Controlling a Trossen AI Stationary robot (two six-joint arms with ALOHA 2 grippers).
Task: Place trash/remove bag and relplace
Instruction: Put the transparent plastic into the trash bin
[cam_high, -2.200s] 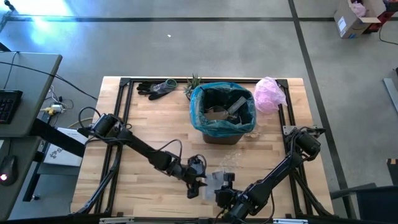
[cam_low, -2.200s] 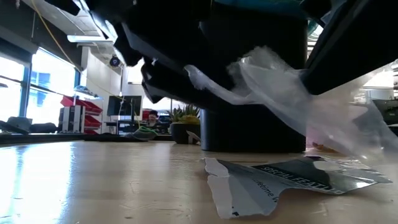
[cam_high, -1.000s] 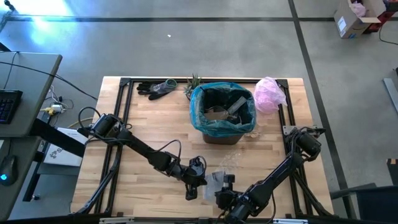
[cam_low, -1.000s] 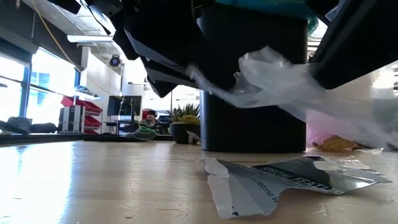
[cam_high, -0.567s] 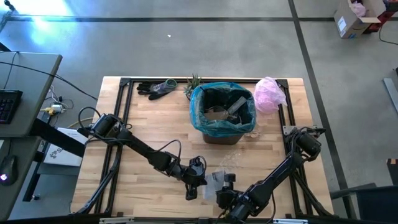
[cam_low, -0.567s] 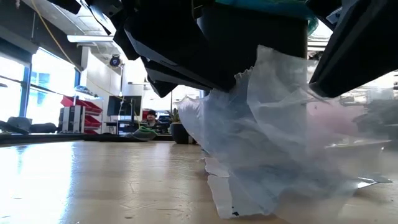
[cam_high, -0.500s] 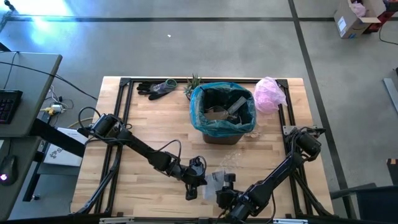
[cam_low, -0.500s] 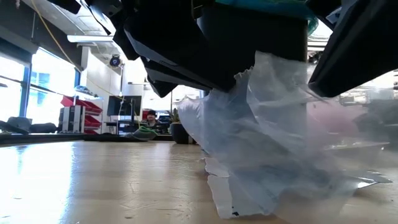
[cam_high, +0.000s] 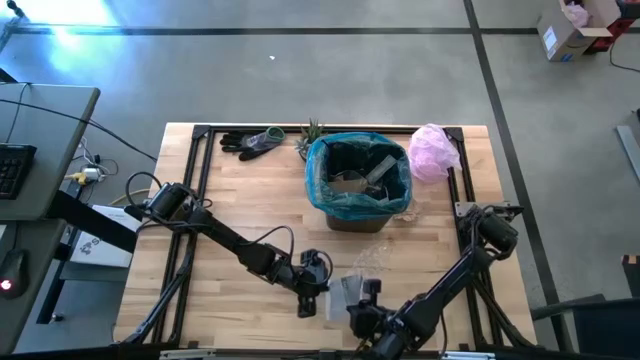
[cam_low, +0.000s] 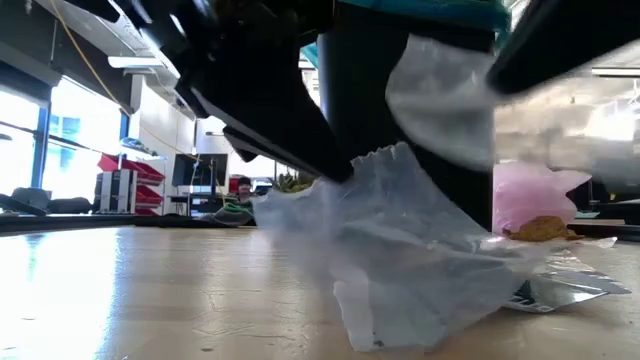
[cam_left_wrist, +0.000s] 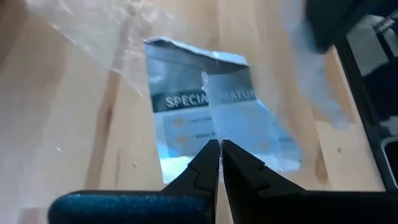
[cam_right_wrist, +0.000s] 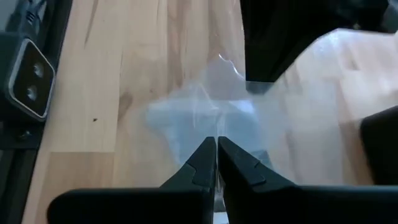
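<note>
While the teal bag (cam_high: 357, 175) is sitting in the bin at upper center, the left gripper (cam_high: 322, 289) and right gripper (cam_high: 363, 298) are pinching, fingers together, a clear plastic wrapper (cam_low: 400, 240) over the silvery wrapper (cam_left_wrist: 214, 121) at lower center.

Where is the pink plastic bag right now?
In the high view the pink plastic bag sits at the table's far right corner, just right of the teal-lined bin; the low view shows it behind the brownish lump.

Both arms reach low, left hand (cam_left_wrist: 215, 149) and right hand (cam_right_wrist: 216, 144) pinched closed (fingertips together).
</note>
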